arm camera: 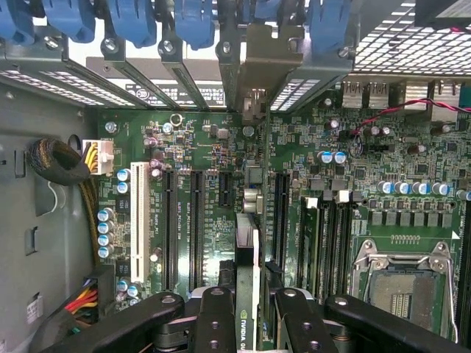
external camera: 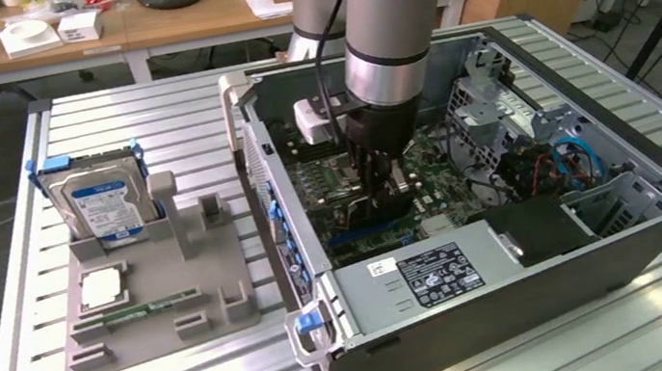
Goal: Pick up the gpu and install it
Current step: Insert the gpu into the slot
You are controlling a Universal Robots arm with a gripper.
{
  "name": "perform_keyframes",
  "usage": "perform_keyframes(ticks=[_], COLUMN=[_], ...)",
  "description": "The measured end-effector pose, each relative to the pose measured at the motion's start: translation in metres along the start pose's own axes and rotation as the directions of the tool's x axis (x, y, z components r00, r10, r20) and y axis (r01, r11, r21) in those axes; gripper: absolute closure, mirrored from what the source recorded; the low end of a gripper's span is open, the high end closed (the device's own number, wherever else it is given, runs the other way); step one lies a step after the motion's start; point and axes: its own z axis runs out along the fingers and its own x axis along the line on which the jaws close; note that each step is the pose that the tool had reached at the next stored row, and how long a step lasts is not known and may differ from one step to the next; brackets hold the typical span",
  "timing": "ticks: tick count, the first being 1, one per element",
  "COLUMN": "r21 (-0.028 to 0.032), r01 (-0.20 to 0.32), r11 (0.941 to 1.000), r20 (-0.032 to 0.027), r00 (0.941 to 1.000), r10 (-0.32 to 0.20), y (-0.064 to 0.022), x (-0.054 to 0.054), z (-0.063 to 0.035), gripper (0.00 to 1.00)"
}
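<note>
A robot arm reaches down into an open computer case (external camera: 650, 243) that lies on its side on a slatted metal table (external camera: 139, 110). The gripper (external camera: 383, 178) is low inside the case, just above the green motherboard (external camera: 370, 229). Its two black fingers (arm camera: 213, 323) are clamped on the gpu (arm camera: 247, 294), a thin card held edge-on between them. In the wrist view the card stands upright over the motherboard (arm camera: 213, 140), in line with the row of long black expansion slots (arm camera: 196, 217), and its metal bracket (arm camera: 254, 73) reaches up to the back wall of the case among the blue slot clips (arm camera: 195, 22). Whether the card's lower edge is seated in a slot cannot be told.

Inside the case, a grey power supply (external camera: 428, 274) with a white label sits at the near end. Blue cables (external camera: 575, 161) and metal drive cages (external camera: 514, 101) lie toward the exterior view's right. The empty processor socket (arm camera: 401, 283) with its metal frame shows in the wrist view, beside the memory slots (arm camera: 327, 235).

To the exterior view's left of the case, a grey parts tray (external camera: 154, 308) rests on the table. A hard drive (external camera: 101, 208) with a blue label stands upright in its rear holder. A small square silver chip (external camera: 103, 288) lies flat in a pocket in front of it, and a slim memory stick (external camera: 142, 312) lies in a groove nearer the front.
</note>
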Motion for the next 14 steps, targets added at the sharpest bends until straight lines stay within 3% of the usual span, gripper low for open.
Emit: perform_keyframes(ticks=[14], r21=[0.0002], r01=[0.000], r11=[1.0000], r20=[0.0006], r00=[1.0000], r10=[0.000], y=[0.0000], x=[0.0007], z=[0.0014], gripper=[0.74])
